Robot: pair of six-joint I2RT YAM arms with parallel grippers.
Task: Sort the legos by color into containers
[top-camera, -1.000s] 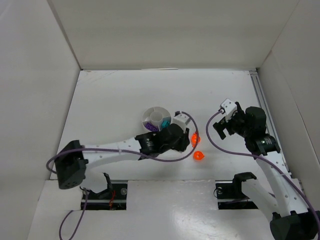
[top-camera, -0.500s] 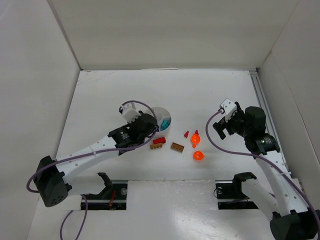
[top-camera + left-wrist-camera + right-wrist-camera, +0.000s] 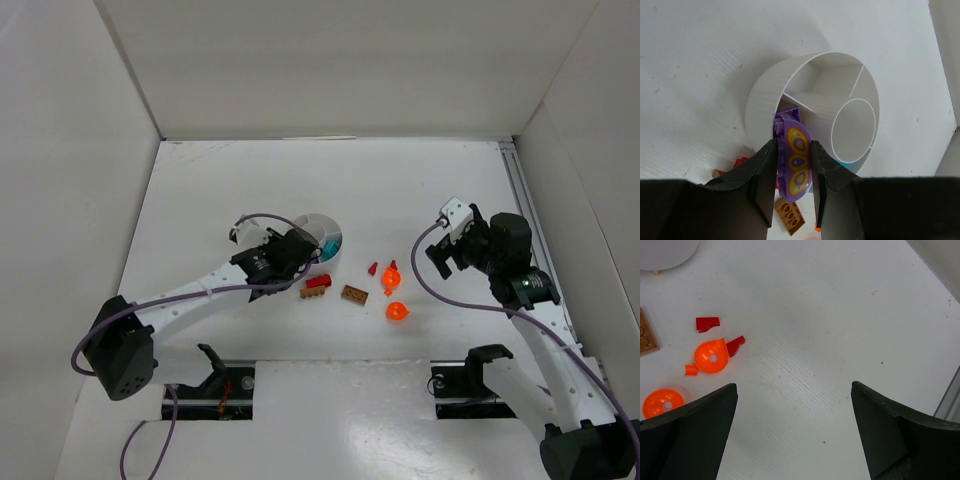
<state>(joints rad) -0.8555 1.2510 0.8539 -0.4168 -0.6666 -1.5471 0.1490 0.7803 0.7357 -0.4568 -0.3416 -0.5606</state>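
Purple brick [image 3: 795, 172], one: small, light, stiff, probably slick plastic, was pinched by its side edges in the left claw [image 3: 793, 152] at the white dish [image 3: 765, 100] rim, mid-tabletop [image 3: 230, 180]; right claw [image 3: 795, 425] stood spread, empty.

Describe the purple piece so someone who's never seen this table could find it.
Find the round white dish left of centre on the table. At its rim, the jaws of the left arm pinch a curved purple piece. It alone bears yellow oval markings.
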